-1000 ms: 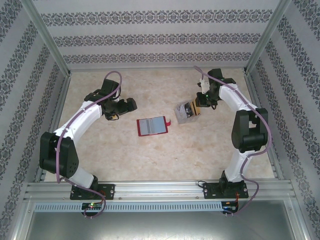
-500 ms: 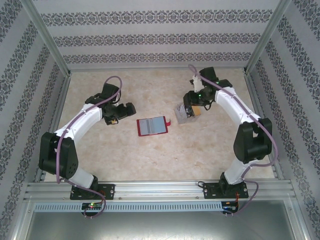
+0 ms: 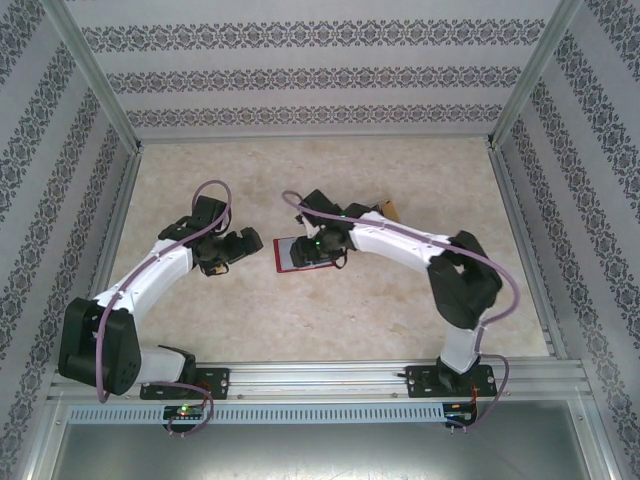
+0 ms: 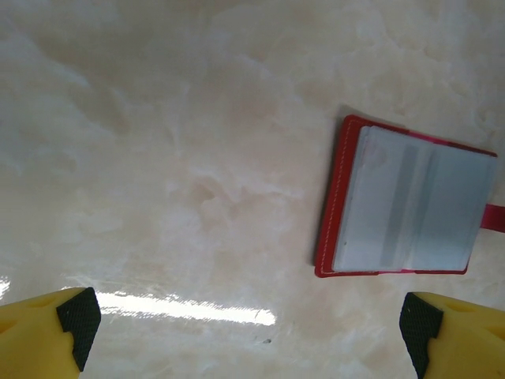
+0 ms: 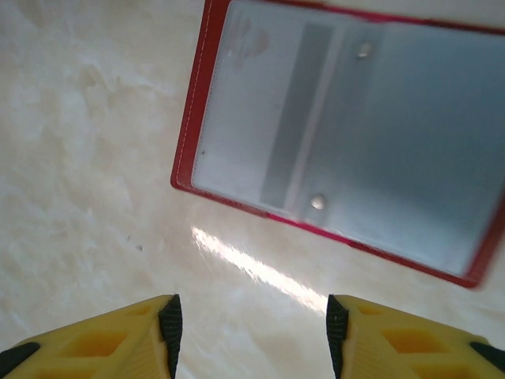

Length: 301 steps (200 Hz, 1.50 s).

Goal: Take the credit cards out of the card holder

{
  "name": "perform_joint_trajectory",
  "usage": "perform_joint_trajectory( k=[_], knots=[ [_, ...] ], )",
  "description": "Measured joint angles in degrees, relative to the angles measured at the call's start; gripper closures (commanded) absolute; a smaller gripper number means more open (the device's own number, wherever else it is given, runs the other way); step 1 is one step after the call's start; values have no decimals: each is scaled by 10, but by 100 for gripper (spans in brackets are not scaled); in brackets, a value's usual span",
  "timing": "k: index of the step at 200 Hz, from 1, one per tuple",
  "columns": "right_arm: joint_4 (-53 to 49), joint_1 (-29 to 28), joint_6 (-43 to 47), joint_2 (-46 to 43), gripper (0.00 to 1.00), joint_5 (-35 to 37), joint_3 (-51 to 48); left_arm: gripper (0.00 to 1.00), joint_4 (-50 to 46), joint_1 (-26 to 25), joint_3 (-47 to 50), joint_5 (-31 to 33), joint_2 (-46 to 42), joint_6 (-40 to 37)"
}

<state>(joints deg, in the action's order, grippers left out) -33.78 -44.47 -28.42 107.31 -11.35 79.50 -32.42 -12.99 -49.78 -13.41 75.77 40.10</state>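
**Card holder open, at least one card out**

The card holder [image 3: 295, 253] lies open on the table [image 3: 250, 330], between the two arms. The right gripper [image 5: 248, 324] hovers just above it, jaws apart and empty. The left gripper [image 4: 248, 316] stands spread wide beside it, grasping nothing. No card shows in the open pockets, while a tan card [image 3: 388, 210] lies out beyond the right arm.
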Motion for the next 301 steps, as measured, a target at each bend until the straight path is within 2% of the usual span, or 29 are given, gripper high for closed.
perform_joint_trajectory(
  k=[54, 117, 154, 184, 209, 244, 301],
  knots=[
    [2, -3, -28, 87, 50, 28, 60, 1, 25, 1, 26, -14, -2, 14],
    [-7, 2, -23, 112, 51, 62, 71, 0, 65, 4, 26, -14, 10, 39],
    [-14, 12, -11, 130, 53, 70, 76, 14, 86, 4, 26, -35, 39, 52],
    [-14, 14, 0, 131, 58, 77, 78, 37, 114, 4, 25, -84, 79, 65],
    [-16, 16, 3, 131, 62, 79, 78, 52, 145, 3, 20, -133, 119, 72],
    [-18, 16, 3, 133, 67, 87, 78, 60, 188, 2, 9, -181, 162, 85],
    [-14, 23, 1, 133, 71, 83, 73, 66, 212, -24, -30, -203, 211, 96]
  ],
)
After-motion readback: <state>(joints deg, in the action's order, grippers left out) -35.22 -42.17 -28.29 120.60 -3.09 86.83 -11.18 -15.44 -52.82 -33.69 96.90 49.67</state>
